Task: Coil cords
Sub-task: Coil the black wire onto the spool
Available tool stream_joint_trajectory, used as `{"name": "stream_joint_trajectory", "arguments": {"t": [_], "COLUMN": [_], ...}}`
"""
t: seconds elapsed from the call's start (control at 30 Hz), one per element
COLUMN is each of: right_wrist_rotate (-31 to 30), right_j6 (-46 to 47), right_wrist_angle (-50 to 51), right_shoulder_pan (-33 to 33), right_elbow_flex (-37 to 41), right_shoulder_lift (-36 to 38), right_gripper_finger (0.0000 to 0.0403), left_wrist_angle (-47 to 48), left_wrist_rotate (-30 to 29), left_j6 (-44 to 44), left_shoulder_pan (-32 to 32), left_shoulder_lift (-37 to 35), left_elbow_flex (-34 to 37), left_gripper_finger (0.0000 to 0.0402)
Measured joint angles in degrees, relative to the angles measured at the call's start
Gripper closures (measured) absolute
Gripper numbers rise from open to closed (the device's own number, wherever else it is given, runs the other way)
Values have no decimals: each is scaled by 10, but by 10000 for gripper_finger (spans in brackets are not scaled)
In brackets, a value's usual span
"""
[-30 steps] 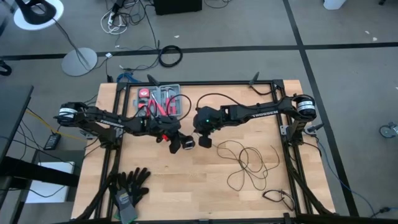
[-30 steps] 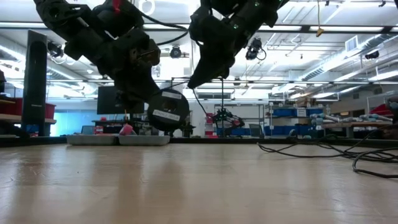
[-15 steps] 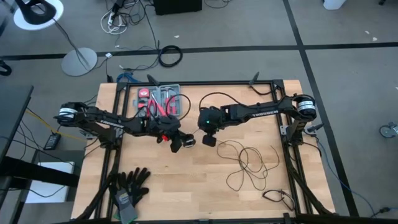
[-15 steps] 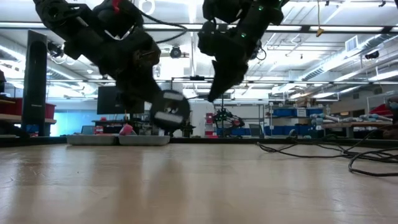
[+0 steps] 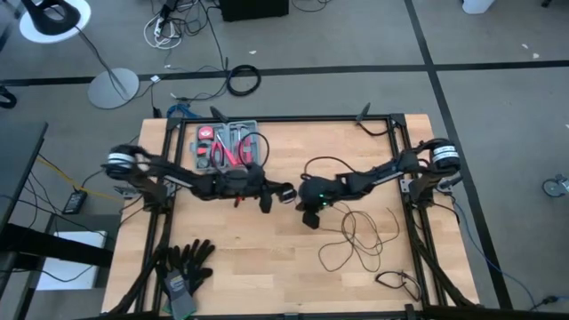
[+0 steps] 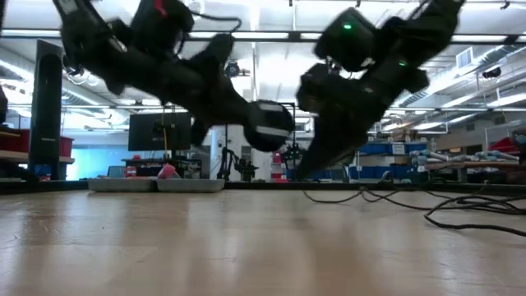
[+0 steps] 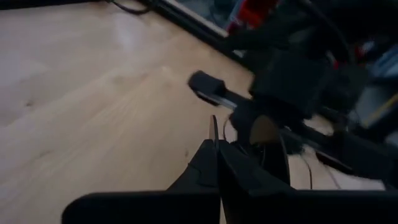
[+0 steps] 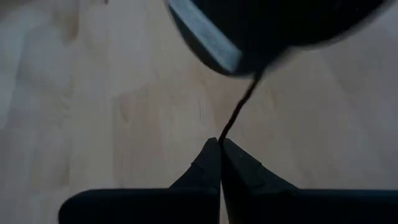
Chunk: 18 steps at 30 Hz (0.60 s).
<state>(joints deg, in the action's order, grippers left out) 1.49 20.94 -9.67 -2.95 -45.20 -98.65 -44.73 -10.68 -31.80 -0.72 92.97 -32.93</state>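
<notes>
High view: I see both arms meeting near the table (image 5: 222, 267) centre. Left gripper (image 5: 283, 193) and right gripper (image 5: 308, 216) sit close together; the cords (image 5: 356, 233) lie in loose loops on the right half, just beside the right gripper.

Low view: both arms hang above the wood; cord loops (image 6: 444, 205) trail along the surface at right.

Left wrist view: left fingers (image 7: 208, 163) pressed together, holding a round black object with white stripes.

Right wrist view: right fingers (image 8: 208, 163) clamped on a thin black strand of cord (image 8: 239, 109).
</notes>
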Motion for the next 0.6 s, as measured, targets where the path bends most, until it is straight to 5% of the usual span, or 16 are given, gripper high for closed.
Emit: {"name": "stream_joint_trajectory", "arguments": {"t": [0.2,0.4,0.6], "right_wrist_rotate": [-35,-43,-63], "right_j6": [16,21,49], "right_wrist_angle": [-47,-189,-194], "right_shoulder_pan": [7,35,37], "right_elbow_flex": [90,151,155], "right_shoulder_lift": [87,105,91], "right_gripper_finger": [403,402,372], "left_wrist_angle": [-184,-182,-126], "left_wrist_rotate": [0,19,23], "left_j6": [-30,-4,37], "left_shoulder_pan": [-19,-50,-68], "left_shoulder_lift": [126,169,138], "left_elbow_flex": [-26,-78,-73], "left_gripper_finger": [402,402,402]}}
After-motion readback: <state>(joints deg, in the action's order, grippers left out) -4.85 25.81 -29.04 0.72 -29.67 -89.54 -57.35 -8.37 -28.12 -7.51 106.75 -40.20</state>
